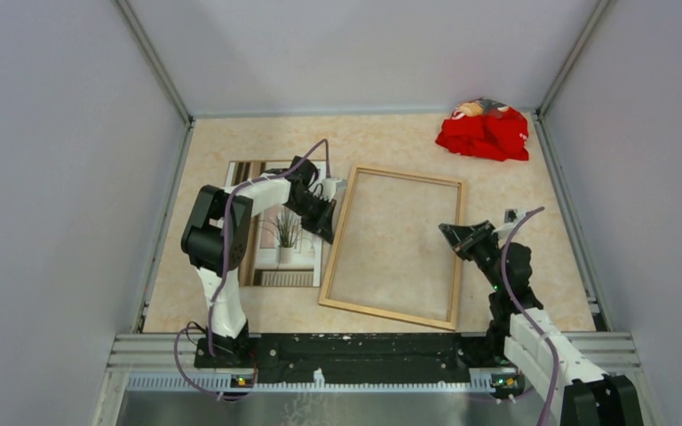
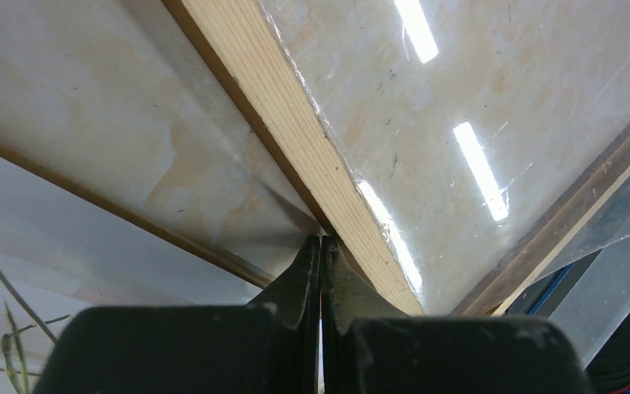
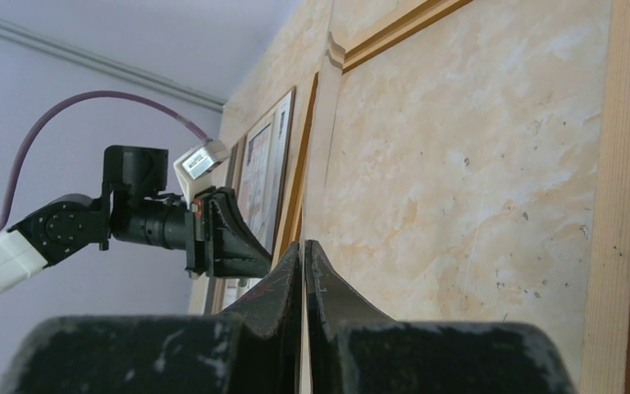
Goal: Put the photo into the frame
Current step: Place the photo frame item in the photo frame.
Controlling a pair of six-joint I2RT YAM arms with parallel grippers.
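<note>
So from the top cam the frame (image 1: 408, 175) is lying flat mid-table, pale side up, a bit skewed. The photo (image 1: 289, 262) is picture-up just left of it, half hidden under the left arm (image 1: 222, 231). There's a red cloth (image 1: 484, 133) in the far right corner.

The left gripper (image 1: 327, 220) sits at the frame's left rail and the right gripper (image 1: 451, 232) at its right rail.

The wrist cams show what the top one can't. On the left wrist, the fingers (image 2: 303, 275) are pressed together on nothing, tips right at the rail's (image 2: 295, 123) outer edge. You also get light glare on a clear pane (image 2: 459, 98), and the photo's (image 2: 49, 271) plant stems show lower left. On the right wrist, that gripper (image 3: 303, 246) is pinched closed on the edge of the clear pane, aimed across the frame (image 3: 627, 205) at the other arm (image 3: 131, 213).
</note>
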